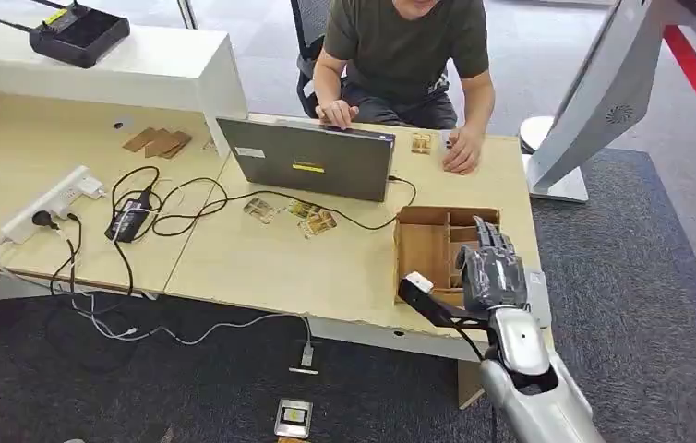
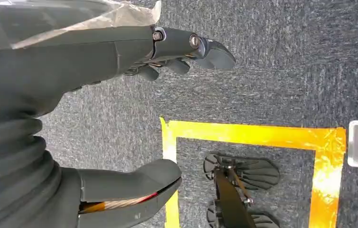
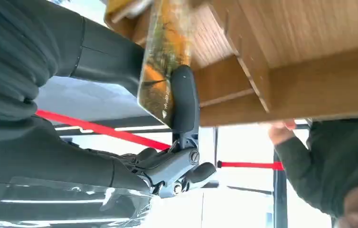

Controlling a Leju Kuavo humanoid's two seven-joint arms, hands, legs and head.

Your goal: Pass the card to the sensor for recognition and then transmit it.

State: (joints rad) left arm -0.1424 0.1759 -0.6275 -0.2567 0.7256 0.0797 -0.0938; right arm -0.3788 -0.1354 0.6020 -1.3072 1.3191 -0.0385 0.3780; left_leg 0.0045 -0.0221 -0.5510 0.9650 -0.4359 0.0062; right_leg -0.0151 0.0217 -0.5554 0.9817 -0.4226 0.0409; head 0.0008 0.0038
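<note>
One card (image 3: 160, 61) pinched in right hand (image 1: 490, 268) over divided wooden box (image 1: 421, 245), laptop (image 1: 312, 159) and person (image 1: 409, 46) beyond.

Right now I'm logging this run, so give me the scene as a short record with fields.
right hand: over the wooden divided box, a finger pressed against a card
left hand: hanging above grey carpet, holding nothing
table: laptop, loose cards, power strip, cables
person: seated behind the laptop, both hands on the table
</note>
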